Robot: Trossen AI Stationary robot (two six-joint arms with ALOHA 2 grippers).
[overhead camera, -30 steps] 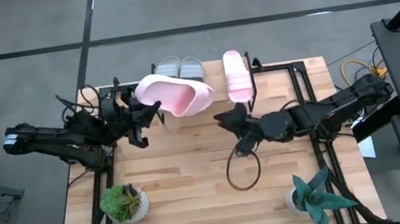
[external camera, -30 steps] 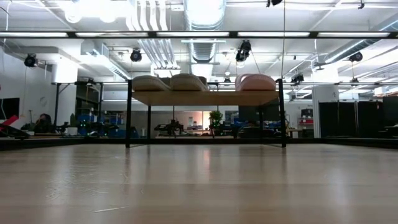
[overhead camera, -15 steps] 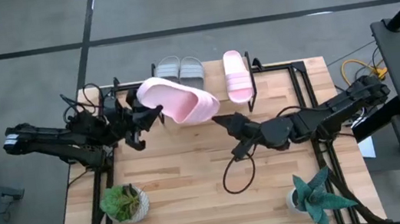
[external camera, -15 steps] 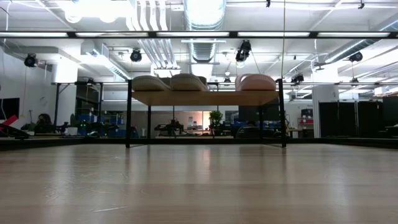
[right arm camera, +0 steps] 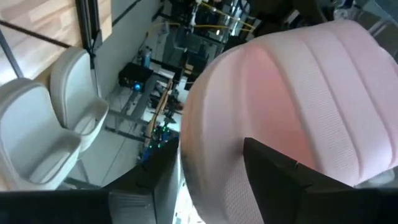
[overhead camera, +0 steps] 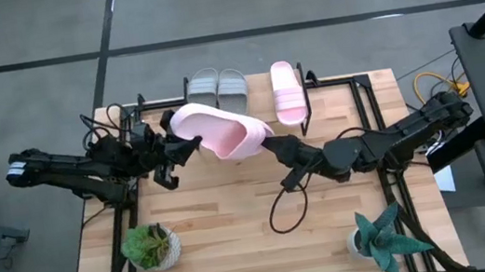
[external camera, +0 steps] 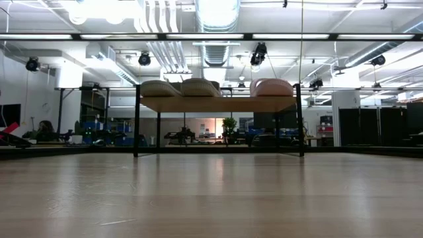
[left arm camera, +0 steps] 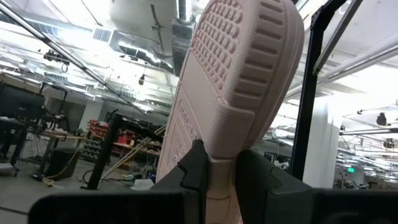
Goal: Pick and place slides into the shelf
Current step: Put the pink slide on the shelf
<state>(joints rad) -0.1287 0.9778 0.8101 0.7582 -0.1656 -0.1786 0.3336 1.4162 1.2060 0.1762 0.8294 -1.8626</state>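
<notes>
Left claw (overhead camera: 179, 151), clamped on a pink slide (overhead camera: 220, 130) at frame centre; right claw (overhead camera: 274, 144), fingers straddling its strap, full closure indeterminable. Shelf (overhead camera: 259, 85) shown above.

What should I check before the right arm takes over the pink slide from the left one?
1. Left gripper shut on the held pink slide: ok, the left wrist view shows its fingers clamped on the sole's end.
2. Right gripper at the slide's other end: ok, its fingers straddle the edge in the right wrist view.
3. Right gripper fully clamped: cannot tell.
4. Free slot on the shelf: ok, a gap lies between the two grey slides and the placed pink slide.
5. Slide held clear of the shelved ones: ok from above.
6. Loose cable away from the handover: ok.
</notes>
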